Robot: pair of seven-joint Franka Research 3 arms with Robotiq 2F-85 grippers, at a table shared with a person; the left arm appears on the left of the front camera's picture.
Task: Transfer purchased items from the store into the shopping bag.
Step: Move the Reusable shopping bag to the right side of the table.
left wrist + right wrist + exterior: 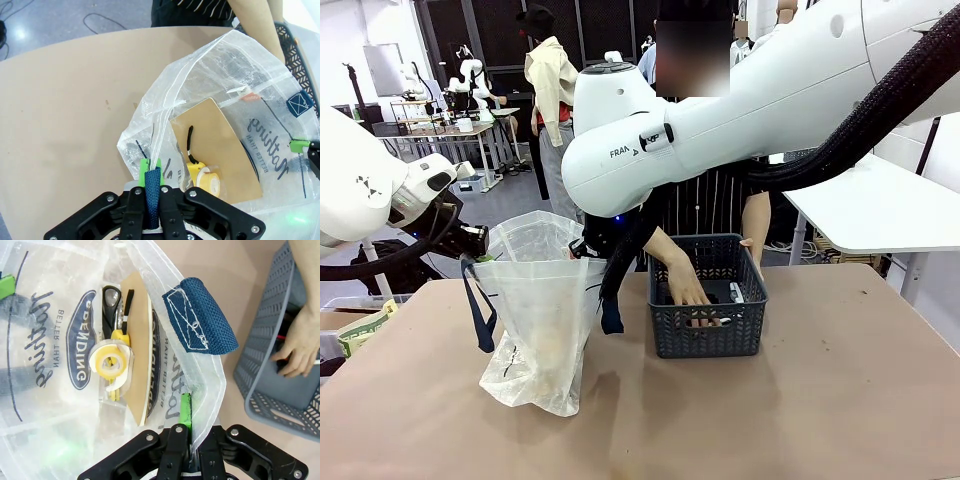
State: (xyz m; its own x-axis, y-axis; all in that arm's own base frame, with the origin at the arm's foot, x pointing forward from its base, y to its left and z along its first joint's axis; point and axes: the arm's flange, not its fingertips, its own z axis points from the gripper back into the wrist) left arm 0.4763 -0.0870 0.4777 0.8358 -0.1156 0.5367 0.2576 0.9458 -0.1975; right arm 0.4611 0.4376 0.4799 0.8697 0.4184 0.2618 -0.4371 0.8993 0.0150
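The shopping bag [535,330] stands open on the table, its mouth held wide from both sides. My left gripper [152,172] is shut on the bag's rim and a navy strap [152,192]. My right gripper [186,410] is shut on the opposite rim, below the other navy handle [200,315]. Inside the bag lie a tan flat card [137,355], a yellow tape roll [112,360] and a black-handled tool [111,297]. The black mesh basket [710,335] sits right of the bag. A person's hand [685,290] reaches into it among dark items and a small white piece [735,293].
My right arm [740,110] spans the upper middle of the front view. A white side table [880,215] stands at the far right. Bare tabletop [800,410] lies in front of the bag and basket. A box with papers [360,325] sits at the left edge.
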